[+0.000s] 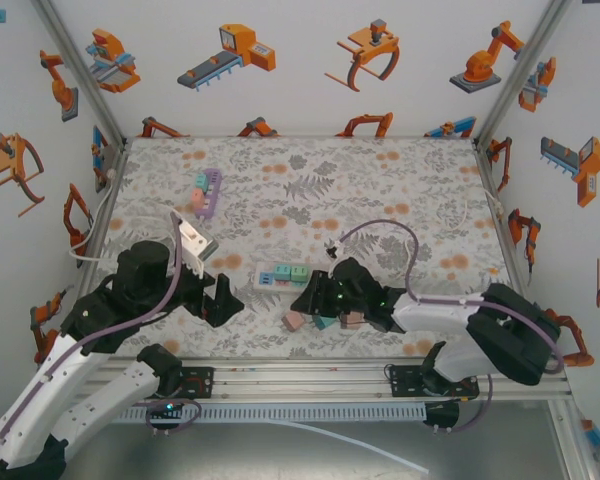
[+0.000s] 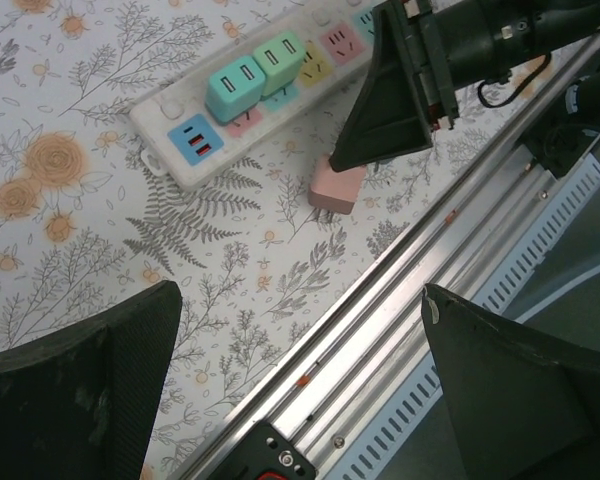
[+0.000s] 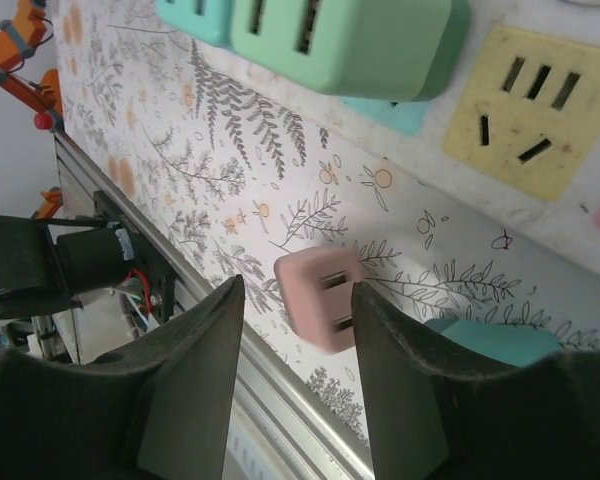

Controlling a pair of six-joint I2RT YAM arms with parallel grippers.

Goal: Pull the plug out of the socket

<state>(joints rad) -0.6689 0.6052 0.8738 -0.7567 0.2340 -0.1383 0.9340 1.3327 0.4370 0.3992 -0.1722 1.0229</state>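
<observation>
Underneath everything, a floral-print table (image 1: pixel 380 190) with an aluminium rail (image 2: pixel 410 290) along its near edge.

Left gripper (image 2: pixel 300 390) raised above the mat near the rail, jaws spread wide, nothing between them.

Right gripper (image 3: pixel 298 300) low over the mat just in front of the white power strip (image 2: pixel 170 140), jaws a little apart, fingertips above the pink plug (image 2: pixel 337 188). Contact between fingers and plug not discernible.

Farther back on the left, well apart from both arms, a purple power strip (image 1: pixel 206 192).

Pink plug out of the white strip, lying on the mat between the strip's near side and the rail.

Seated side by side in the white strip, a teal plug (image 2: pixel 235 85) and a green plug (image 2: pixel 280 58). Next to them, a bare yellow socket (image 3: pixel 525 120).
</observation>
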